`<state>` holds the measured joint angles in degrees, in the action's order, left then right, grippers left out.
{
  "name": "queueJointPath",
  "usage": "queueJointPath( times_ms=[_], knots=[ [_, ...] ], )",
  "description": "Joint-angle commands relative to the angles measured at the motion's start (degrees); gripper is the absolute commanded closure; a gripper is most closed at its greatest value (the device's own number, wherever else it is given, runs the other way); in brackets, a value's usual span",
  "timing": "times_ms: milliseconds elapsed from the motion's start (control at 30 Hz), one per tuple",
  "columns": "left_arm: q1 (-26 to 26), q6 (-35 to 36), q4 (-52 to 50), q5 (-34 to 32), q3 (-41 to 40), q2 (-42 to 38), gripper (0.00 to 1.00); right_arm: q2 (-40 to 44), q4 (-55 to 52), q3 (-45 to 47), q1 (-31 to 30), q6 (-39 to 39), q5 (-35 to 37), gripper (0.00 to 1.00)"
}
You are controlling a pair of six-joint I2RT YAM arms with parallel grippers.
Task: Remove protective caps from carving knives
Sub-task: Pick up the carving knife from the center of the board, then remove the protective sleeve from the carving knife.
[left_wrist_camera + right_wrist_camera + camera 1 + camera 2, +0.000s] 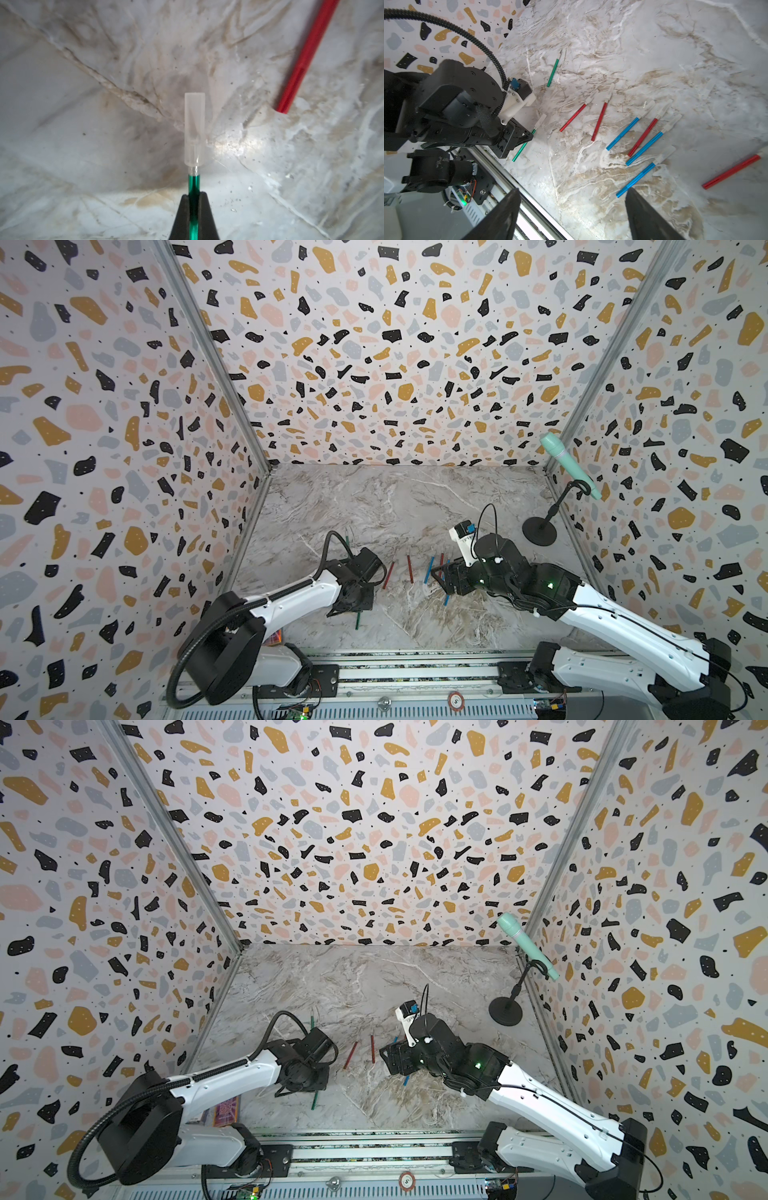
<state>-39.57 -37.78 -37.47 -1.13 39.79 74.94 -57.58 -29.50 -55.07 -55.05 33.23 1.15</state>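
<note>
While the grey-veined marble tabletop carries scattered knives, the black left gripper pinches one.

The black right gripper hangs above the tabletop with jaws wide apart, holding nothing. Closed between the left gripper's fingers is the thin green carving knife with a metallic shaft, near the table's left front; whether it is lifted I cannot tell. Four blue and red knives, three blue and one red, lie side by side below the right gripper, a lone red knife apart from them. Two red knives lie between the arms, and a second green knife lies beyond the left gripper. A frosted translucent plastic cap covers the held knife's blade.
</note>
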Motion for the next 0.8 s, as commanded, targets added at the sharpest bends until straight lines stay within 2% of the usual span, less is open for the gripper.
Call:
queueJointPath(
  times_ms=[0, 300, 567, 767],
  knots=[
    [-0.42, 2.07, 1.06, 2.81, -1.60, -5.12, 1.00, -1.53, 6.37, 0.89, -0.12, 2.19, -4.59, 0.19],
    [-1.71, 1.81, 12.63, 6.69, -4.77, -15.10, 1.00, -9.88, 21.42, 4.75, 3.03, 8.40, -16.72, 0.21],
    [-5.29, 0.35, 21.22, 5.77, -8.33, -18.68, 1.00, -21.04, 28.61, 2.53, 4.03, 10.12, -20.32, 0.27],
    [-7.04, 0.39, 22.36, 3.90, -9.23, -17.98, 1.00, -28.36, 31.15, -0.66, 2.30, 9.61, -21.54, 0.38]
  ],
)
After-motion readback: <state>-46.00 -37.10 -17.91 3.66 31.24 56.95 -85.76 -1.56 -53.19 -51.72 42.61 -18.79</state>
